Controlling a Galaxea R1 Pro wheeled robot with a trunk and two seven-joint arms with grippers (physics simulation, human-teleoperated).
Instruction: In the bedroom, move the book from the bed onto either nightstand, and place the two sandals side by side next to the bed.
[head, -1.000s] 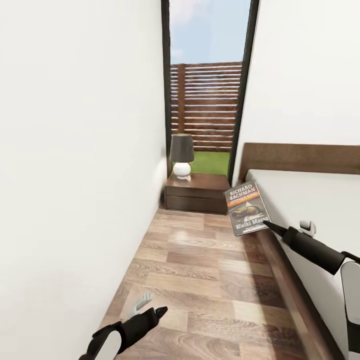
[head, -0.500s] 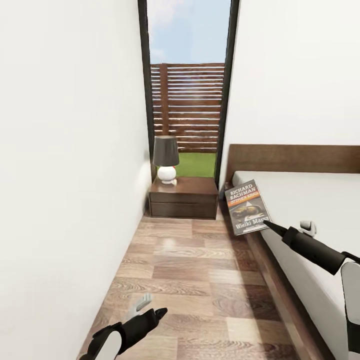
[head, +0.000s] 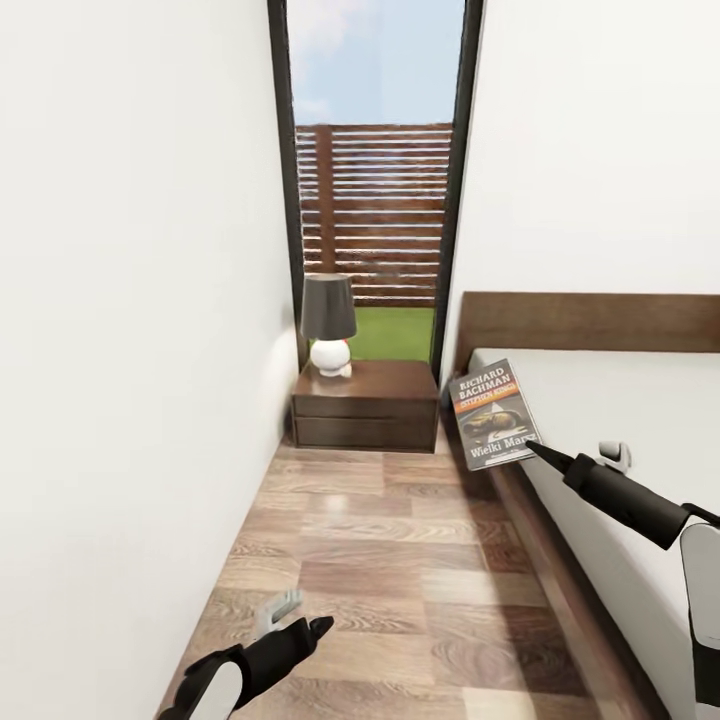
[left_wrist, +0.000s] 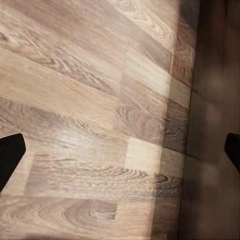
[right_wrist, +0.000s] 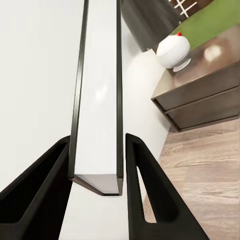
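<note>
Firmly — right tool (right_wrist: 97, 165) around book (head: 495, 415)

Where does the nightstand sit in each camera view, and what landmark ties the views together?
Head view: the nightstand stands centre frame against the far wall, under the tall window, beside the bed.
Left wrist view: wood-plank floor, no nightstand.
Right wrist view: its top and drawers at upper right, past the book in the right gripper.
Shared landmark: the white round lamp on top.

- My head camera looks forward-down toward the nightstand (head: 366, 404).
- My left wrist camera faces the floor (left_wrist: 85, 125) closely.
- My right wrist camera shares the nightstand (right_wrist: 205, 87).
</note>
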